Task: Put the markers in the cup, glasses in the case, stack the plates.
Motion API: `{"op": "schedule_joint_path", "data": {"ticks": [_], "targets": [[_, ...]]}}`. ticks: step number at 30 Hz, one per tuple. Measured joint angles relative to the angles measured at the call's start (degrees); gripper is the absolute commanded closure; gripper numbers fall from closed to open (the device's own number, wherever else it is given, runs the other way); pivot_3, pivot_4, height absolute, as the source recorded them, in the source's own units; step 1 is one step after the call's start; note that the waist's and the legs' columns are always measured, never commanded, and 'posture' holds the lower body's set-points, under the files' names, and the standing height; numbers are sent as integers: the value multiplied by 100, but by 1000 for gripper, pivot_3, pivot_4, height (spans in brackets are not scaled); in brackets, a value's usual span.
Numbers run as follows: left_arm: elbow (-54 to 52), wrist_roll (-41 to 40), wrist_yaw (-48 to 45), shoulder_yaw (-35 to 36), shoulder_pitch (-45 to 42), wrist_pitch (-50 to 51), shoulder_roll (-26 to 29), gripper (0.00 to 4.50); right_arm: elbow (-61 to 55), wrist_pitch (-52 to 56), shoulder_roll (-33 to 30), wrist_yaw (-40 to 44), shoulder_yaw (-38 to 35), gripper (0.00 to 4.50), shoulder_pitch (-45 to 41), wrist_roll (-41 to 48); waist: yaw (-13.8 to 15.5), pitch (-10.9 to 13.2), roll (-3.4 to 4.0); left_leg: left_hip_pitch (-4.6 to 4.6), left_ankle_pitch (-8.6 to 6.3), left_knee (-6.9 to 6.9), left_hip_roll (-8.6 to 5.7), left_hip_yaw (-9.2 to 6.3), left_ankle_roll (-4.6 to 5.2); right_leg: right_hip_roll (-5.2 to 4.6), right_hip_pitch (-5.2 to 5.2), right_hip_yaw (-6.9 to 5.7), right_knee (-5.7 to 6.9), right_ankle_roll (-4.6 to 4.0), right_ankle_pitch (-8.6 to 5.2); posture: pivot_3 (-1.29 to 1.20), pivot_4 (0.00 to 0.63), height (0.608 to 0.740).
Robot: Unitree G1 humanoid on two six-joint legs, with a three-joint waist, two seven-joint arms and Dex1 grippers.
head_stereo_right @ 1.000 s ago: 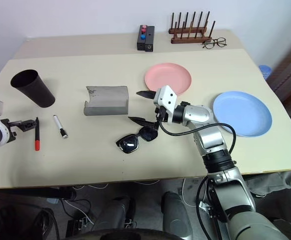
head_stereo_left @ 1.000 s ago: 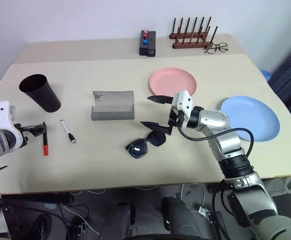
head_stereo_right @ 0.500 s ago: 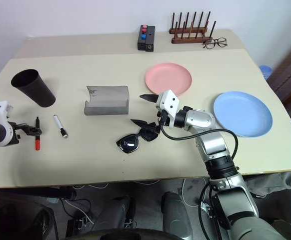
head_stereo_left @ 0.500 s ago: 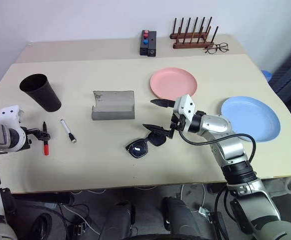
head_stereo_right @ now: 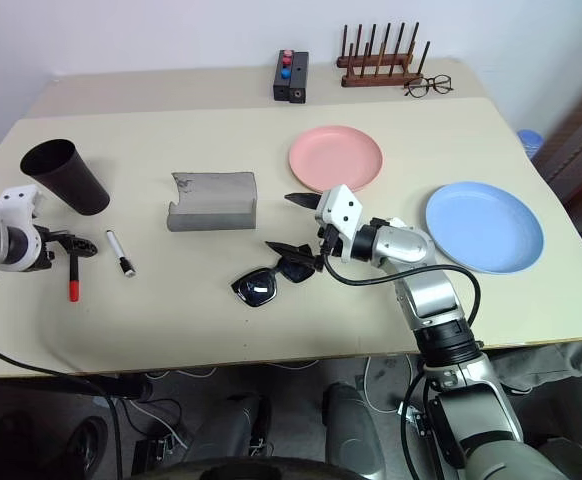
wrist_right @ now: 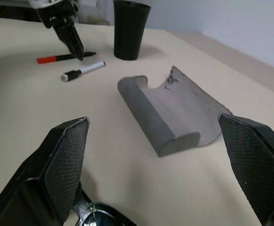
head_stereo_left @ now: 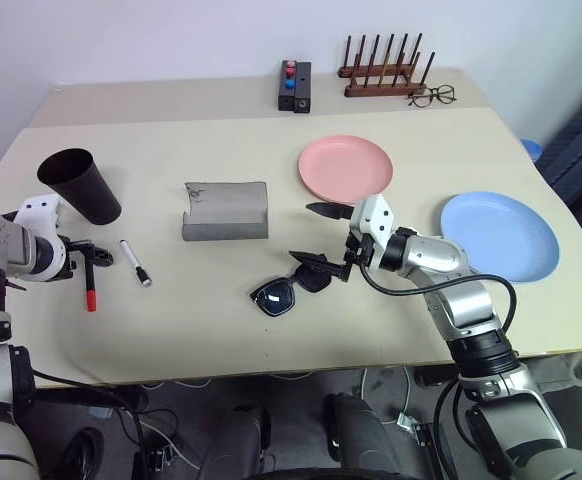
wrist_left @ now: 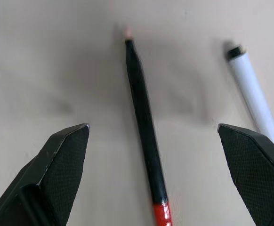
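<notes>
Table: broad beige top point(head_stereo_left: 221, 330), takes most of the frame; a seam runs across the upper part, with a second slab behind it.
Wall: plain white point(head_stereo_left: 171, 40), along the top of the frame.
Back of table, upper centre: small black box with red and blue buttons point(head_stereo_left: 295, 85).
Upper right: dark wooden peg rack point(head_stereo_left: 383, 72); wire-framed spectacles point(head_stereo_left: 432, 96) just beside it.
Floor: dark, with cables point(head_stereo_left: 161, 400), bottom of frame.
Light: even, soft shadows.

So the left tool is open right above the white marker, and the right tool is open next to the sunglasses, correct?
Not quite. The left tool is open above the black marker with the red end, as the left wrist view shows; the white marker lies off to its side. The right tool is open next to the sunglasses.
</notes>
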Motion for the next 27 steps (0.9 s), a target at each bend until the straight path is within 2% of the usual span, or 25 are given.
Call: {"op": "schedule_joint_path", "data": {"ticks": [6,7,8,15,22,27], "targets": [[245,139,-105,-101,6,-51,-3,0,0,5,-68,-6,-9,19,0,0,-3,0,0,0,0,1,0,3,1,1,-4,2,6,0,0,0,150,740],[258,174,-80,-71,27,-58,-26,540,0,5,-103,-5,-17,0,0,1,0,0,0,0,0,1,0,3,1,0,-4,2,6,0,0,0,150,740],[277,198,-49,-21,34,-53,-56,827,0,5,-122,-5,-29,0,0,0,2,0,0,0,0,1,-1,3,1,0,-4,2,7,0,0,0,150,740],[230,344,181,342,133,-35,-200,4420,1,5,-128,-12,-43,0,0,2,4,0,-1,2,0,5,-2,4,1,-2,-4,2,17,0,0,0,150,740],[-525,284,-9,337,516,234,-37,4467,3,4,-130,-4,-43,0,-1,5,-10,1,-7,-2,0,6,-2,7,1,-4,-19,6,38,0,0,0,150,740],[-1997,-330,-802,233,902,647,929,4467,0,199,-322,274,-128,0,54,285,-9,5,-24,-7,-2,5,-1,11,4,-10,-29,14,44,-2,-2,0,150,740]]}}
